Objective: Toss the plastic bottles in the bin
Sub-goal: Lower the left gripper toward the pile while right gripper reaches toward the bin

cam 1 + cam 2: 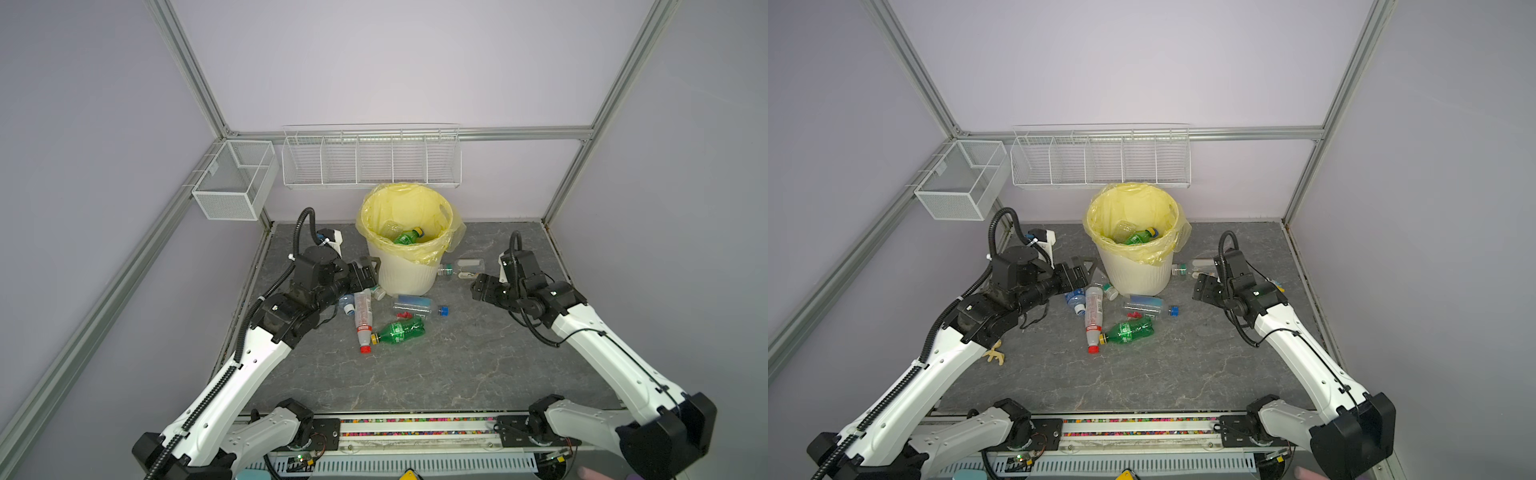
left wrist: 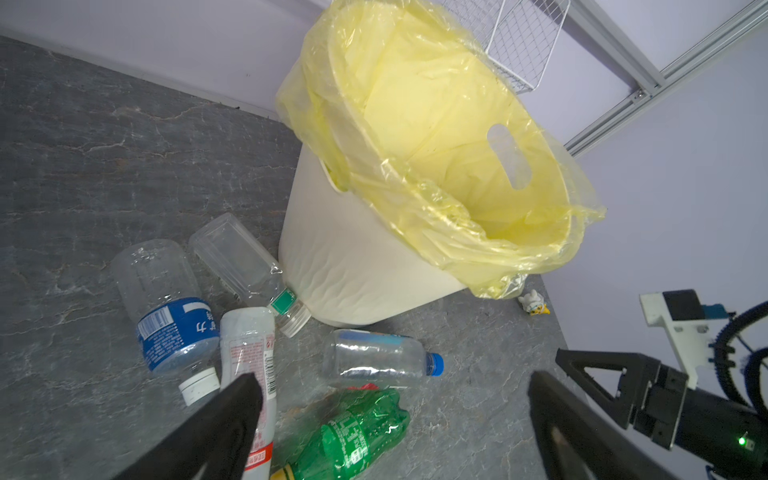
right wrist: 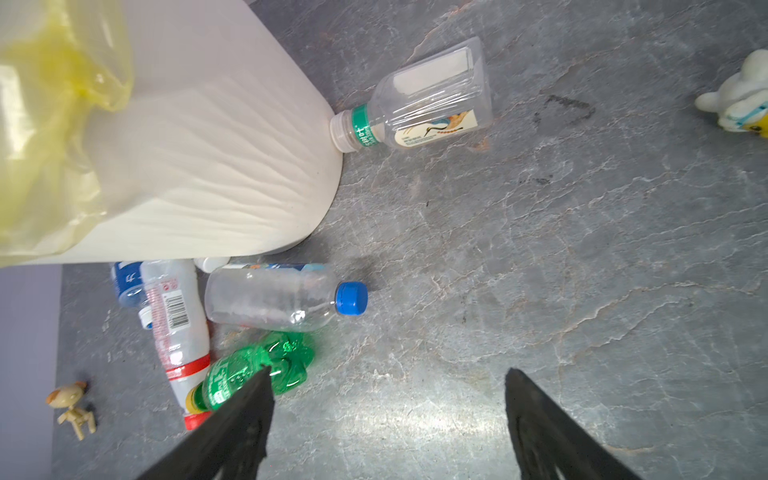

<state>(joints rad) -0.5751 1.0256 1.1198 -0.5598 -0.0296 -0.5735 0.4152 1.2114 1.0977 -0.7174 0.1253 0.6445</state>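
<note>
Gaping and empty, the left claw (image 2: 392,378) and right claw (image 3: 388,370) flank the bin (image 1: 405,274) and plastic bottles (image 1: 401,331).

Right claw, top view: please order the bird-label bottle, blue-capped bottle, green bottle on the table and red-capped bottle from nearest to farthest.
1. bird-label bottle, by the bin's right side, close to the right claw.
2. blue-capped bottle, in front of the bin.
3. green bottle, nearer the camera.
4. red-capped bottle, farthest left.
</note>
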